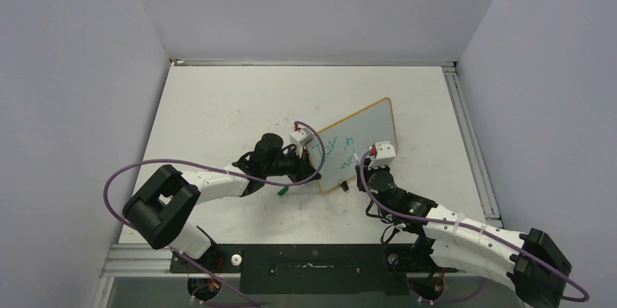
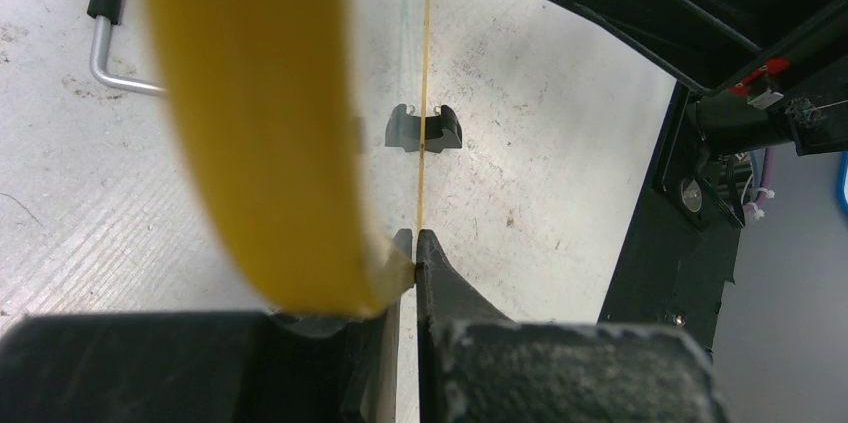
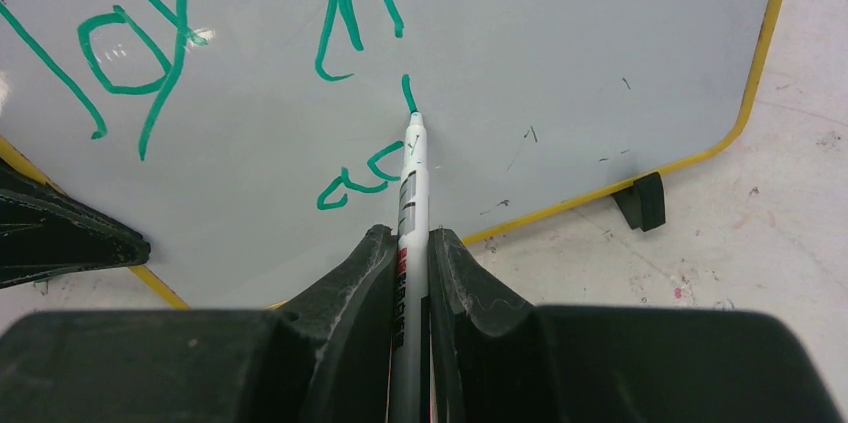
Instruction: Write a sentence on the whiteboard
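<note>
marker [image 3: 411,178] clamped in right gripper [image 3: 411,241], tip pressed to whiteboard [image 3: 580,53] just ahead, teal sentence [image 3: 165,48] ahead-left, its rim pinched by left gripper [image 2: 414,248]

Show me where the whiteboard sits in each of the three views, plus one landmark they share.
Top external: whiteboard at centre, tilted, between the arms.
Left wrist: edge-on, a thin yellow line running up from the left fingers.
Right wrist: fills the upper frame, marker tip on it.
Shared landmark: its yellow rim.
</note>
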`<state>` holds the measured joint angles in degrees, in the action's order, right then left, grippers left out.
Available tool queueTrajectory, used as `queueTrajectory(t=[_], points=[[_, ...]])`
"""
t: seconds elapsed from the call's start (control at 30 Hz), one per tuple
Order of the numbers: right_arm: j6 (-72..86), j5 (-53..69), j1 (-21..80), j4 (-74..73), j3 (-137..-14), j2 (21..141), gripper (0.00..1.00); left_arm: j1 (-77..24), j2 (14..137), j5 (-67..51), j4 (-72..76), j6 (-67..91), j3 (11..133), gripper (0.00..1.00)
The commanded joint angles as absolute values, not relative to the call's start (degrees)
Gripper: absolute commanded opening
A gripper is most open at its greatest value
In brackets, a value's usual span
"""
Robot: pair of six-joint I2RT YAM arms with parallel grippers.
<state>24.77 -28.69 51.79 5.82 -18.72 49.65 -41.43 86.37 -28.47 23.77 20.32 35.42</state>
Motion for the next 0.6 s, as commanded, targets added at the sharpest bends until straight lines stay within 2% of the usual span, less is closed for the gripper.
queueTrajectory(t=[0.0,0.57], points=[[27.8,-26.6,52.0,3.8,-18.3,50.9,0.05,-42.4,86.8,-30.2,23.1,20.0,36.9,0.00],[31.5,-26.4,53.3,0.2,-18.8,51.2,0.05,-42.4,86.6,-30.2,23.0,19.8,36.9,0.00]])
